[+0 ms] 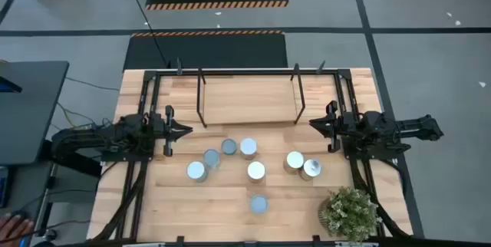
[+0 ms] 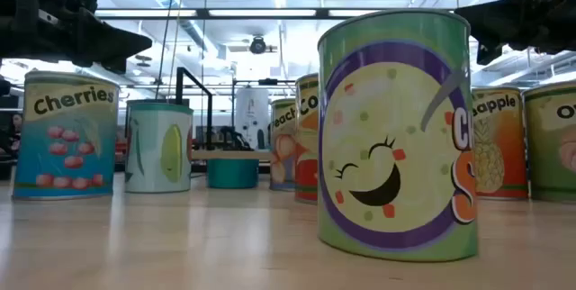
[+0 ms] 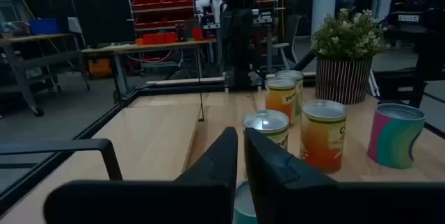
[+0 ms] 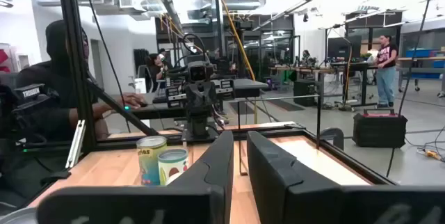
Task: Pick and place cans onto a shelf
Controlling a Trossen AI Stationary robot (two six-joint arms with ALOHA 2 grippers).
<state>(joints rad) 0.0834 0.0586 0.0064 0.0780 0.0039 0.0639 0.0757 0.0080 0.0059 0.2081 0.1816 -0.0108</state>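
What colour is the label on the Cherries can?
Light blue with red cherries, on the Cherries can; the low view shows it best.

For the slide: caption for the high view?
Eight cans on the table, shelf empty, left end effector and right end effector idle.

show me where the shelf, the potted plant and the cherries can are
shelf [image 1: 247, 100], high view, bare middle of its light-wood board.
potted plant [image 1: 350, 213], high view, middle of its green foliage.
cherries can [image 2: 65, 135], low view, centre of its blue side label.
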